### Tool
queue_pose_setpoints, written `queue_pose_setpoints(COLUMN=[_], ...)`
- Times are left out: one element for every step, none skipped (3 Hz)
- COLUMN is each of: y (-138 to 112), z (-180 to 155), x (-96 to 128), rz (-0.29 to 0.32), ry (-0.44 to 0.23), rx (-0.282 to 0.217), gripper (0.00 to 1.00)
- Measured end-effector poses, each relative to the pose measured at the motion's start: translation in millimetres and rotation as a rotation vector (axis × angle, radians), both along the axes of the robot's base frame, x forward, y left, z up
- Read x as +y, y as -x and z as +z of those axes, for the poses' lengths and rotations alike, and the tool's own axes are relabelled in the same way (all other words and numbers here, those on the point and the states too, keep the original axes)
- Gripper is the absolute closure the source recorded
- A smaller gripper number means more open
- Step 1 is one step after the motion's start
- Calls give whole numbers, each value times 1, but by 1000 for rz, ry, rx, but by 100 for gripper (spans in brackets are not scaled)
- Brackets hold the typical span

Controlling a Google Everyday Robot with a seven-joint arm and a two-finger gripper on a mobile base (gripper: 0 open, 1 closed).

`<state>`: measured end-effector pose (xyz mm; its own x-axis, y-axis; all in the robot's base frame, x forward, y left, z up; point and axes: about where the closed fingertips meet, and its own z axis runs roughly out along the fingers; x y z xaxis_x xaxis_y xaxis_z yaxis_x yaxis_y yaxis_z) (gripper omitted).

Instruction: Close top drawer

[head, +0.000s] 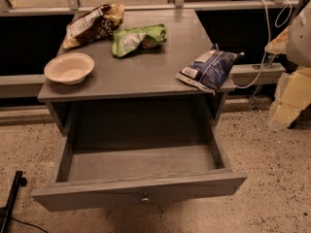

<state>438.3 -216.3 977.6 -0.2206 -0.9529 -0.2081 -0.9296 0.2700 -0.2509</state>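
Note:
The top drawer [138,188] is a wide grey wooden drawer, pulled far out of the grey cabinet [141,81] toward me. Its long flat front panel carries one small round metal knob [145,198] at its centre. The shallow box behind the panel shows only a bare bottom. My arm shows at the right edge as pale white and yellow shapes. The gripper [287,101] is there, well to the right of the drawer and level with the cabinet top, apart from it.
On the cabinet top lie a white bowl [69,68], a brown chip bag [92,25], a green bag [137,39] and a blue bag [208,69] overhanging the right edge. A white cable [267,33] hangs at right. A black pole [10,203] stands at lower left.

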Motion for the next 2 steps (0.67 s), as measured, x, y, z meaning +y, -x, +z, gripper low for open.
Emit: queue_pose_setpoints(y=[0, 3], z=[0, -40], x=[0, 23], rz=[0, 95], ry=[0, -104], rx=[0, -26], gripper=[0, 0])
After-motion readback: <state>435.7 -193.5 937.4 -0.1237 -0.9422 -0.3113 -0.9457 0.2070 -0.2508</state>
